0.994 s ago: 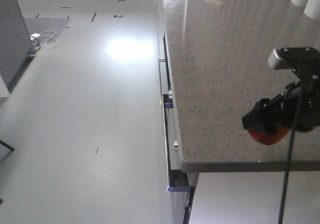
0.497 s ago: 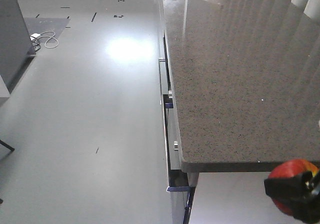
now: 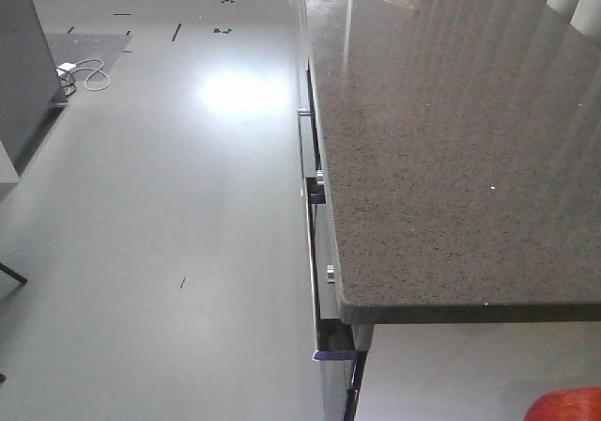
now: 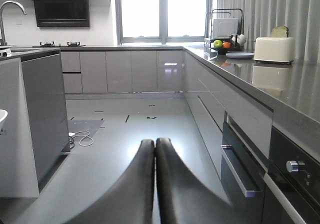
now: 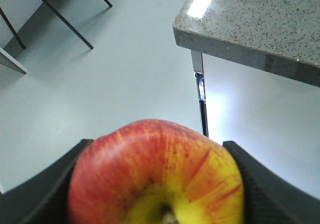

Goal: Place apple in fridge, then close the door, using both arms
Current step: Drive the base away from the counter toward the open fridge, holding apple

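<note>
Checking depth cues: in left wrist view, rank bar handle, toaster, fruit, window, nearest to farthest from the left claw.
From left claw:
1. bar handle, right, low
2. toaster, right, on counter
3. fruit, counter's far end
4. window, far back

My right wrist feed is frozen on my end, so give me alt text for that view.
A red apple with a yellow patch at its stem fills the lower frame, gripped between the dark fingers of the right tool. Behind it lie pale grey floor, a speckled countertop corner at upper right and thin black legs at upper left.
</note>
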You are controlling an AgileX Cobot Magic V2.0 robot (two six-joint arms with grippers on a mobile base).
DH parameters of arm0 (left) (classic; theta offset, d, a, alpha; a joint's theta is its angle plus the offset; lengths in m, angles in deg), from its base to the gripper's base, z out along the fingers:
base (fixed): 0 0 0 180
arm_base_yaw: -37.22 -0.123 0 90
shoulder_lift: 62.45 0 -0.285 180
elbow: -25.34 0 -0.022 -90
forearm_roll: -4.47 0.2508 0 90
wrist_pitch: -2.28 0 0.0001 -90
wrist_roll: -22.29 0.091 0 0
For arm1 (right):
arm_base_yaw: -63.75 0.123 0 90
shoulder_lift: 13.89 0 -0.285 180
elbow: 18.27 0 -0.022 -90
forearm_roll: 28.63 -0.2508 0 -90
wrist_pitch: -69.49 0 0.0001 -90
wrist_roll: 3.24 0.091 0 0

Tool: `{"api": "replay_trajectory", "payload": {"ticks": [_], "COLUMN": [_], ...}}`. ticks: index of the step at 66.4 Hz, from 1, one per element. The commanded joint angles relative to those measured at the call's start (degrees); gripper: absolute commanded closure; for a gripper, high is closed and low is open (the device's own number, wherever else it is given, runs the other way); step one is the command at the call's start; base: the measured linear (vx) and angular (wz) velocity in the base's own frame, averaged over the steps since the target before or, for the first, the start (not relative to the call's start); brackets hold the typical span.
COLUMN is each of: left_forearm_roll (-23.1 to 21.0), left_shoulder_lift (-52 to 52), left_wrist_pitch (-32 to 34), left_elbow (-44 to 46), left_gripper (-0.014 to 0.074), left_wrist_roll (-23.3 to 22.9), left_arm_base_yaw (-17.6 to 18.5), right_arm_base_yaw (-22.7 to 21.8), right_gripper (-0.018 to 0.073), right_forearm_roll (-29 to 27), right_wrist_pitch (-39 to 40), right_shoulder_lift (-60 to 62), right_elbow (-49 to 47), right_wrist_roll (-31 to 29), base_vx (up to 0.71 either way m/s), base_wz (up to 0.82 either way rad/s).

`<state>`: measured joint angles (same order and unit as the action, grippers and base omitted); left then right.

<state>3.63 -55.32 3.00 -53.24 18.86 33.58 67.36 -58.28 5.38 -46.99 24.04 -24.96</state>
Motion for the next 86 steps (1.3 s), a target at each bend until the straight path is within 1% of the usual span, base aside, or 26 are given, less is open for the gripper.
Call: {"api": "replay_trajectory", "payload": {"ticks": [1,55,86], "left_forearm_roll": [-0.1,-0.1,-0.1], "left_shoulder_lift": [-0.8,-0.8,-0.8], "left_wrist_pitch": [4.4,4.4,4.4], "left_elbow": [0.9,0.9,0.9], "left_gripper": [0.0603,0.0603,0.0603], "left_wrist_roll": [-0.5,-0.5,-0.5], "left_arm_base_yaw": [0.2,0.2,0.2], "right_arm_base_yaw": [-0.2,-0.2,-0.2], "right_gripper": [0.0463,0.0463,0.0463], "right_forearm_roll": [-2.3,-2.3,-2.3], "right_wrist_pitch": [2.7,2.9,2.8], "right_shoulder_lift": [0.6,1.1,1.1], "right_elbow": [-1.5,-1.5,-1.5], "right_wrist_roll": [-0.4,-0.4,-0.4], "base_vx": [0.00,0.00,-0.03], "base_wz": [0.00,0.01,0.21]}}
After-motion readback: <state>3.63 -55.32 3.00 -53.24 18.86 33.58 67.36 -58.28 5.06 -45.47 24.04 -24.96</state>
